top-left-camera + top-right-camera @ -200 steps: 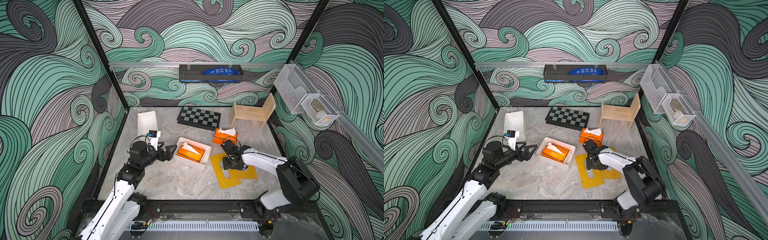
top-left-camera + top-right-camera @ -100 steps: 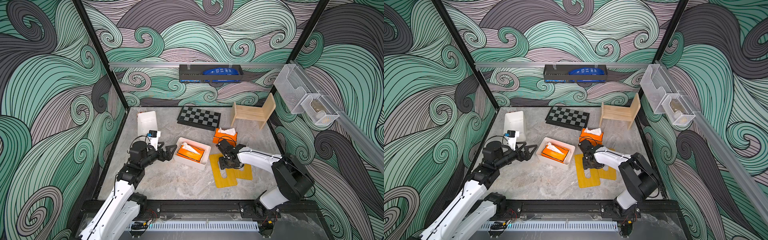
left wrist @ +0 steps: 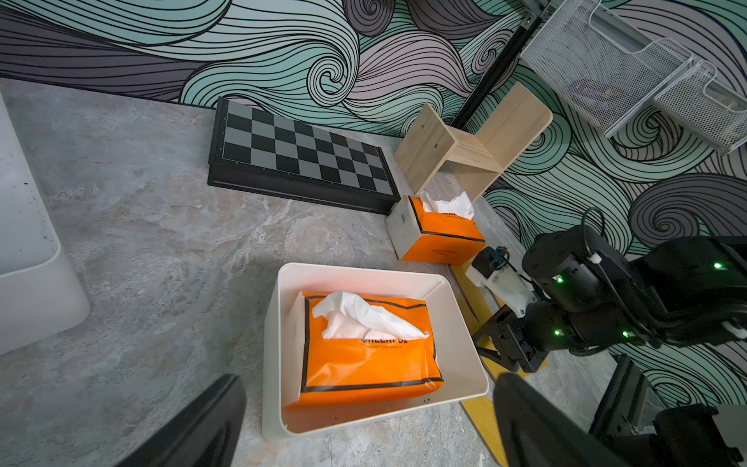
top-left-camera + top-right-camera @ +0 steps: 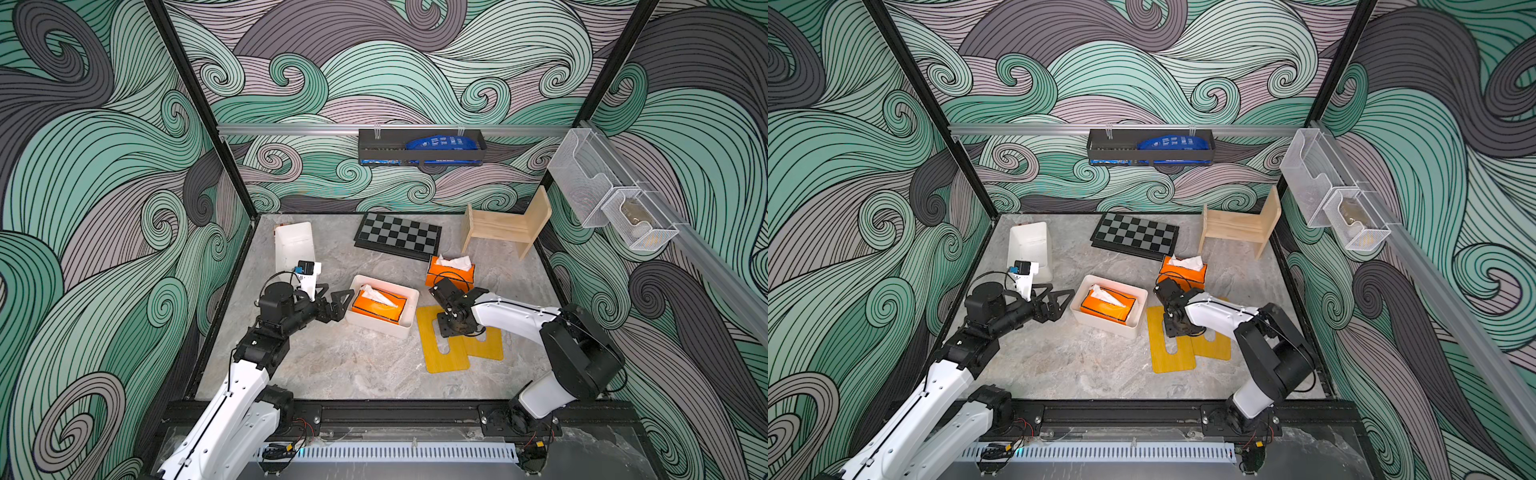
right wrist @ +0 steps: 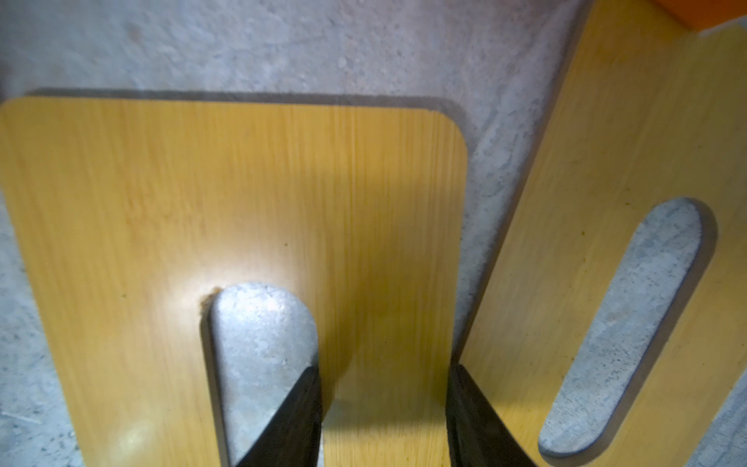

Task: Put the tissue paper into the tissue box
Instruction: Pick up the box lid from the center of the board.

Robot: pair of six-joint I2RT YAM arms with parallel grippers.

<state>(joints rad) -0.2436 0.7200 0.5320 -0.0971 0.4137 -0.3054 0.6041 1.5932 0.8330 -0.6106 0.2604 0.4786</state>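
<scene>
An orange tissue paper pack, white sheet sticking out, lies inside the open white tissue box. My left gripper hovers open just left of the box, holding nothing. My right gripper points down onto a flat yellow slotted lid. One finger sits in the slot, the other at the lid's outer edge, pinching the strip between.
A second orange tissue pack stands behind the right gripper. A second yellow lid lies partly under the first. Chessboard, wooden chair and white bin line the back.
My right gripper has shifted left over the yellow lid and its jaws have narrowed onto the strip beside the slot. The left arm has not moved.
</scene>
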